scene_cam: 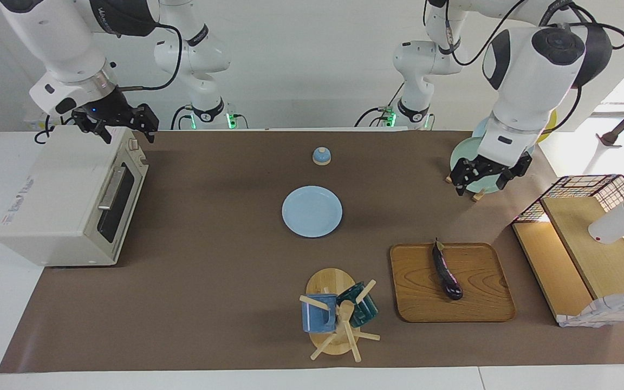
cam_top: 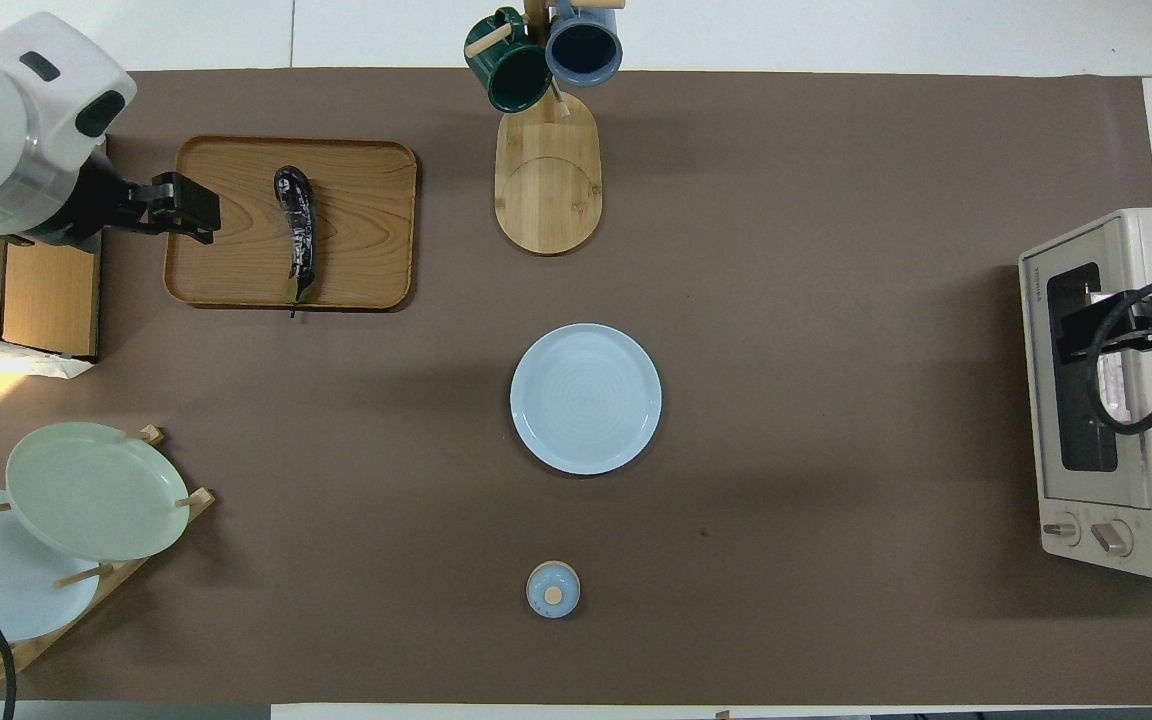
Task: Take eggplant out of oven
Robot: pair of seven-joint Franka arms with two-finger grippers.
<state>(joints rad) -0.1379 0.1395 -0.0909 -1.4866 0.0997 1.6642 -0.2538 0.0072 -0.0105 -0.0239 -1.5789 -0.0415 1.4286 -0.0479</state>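
The eggplant [scene_cam: 447,272] lies on the wooden tray [scene_cam: 485,287], well apart from the closed oven [scene_cam: 68,200], so the task looks finished; the right gripper [scene_cam: 122,125] hangs wide above the oven, the left gripper [scene_cam: 486,177] wide and empty.

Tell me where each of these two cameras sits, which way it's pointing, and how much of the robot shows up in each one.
Facing view: high across the table, looking back at the robots; both arms show nearly whole, right gripper over the oven, left gripper near the wooden tray.
Overhead view: high above the robots' end, looking steeply down and forward; only wrists and grippers show.
Shared, half a turn apart: the eggplant on the wooden tray, the blue plate, the mug stand, the oven.
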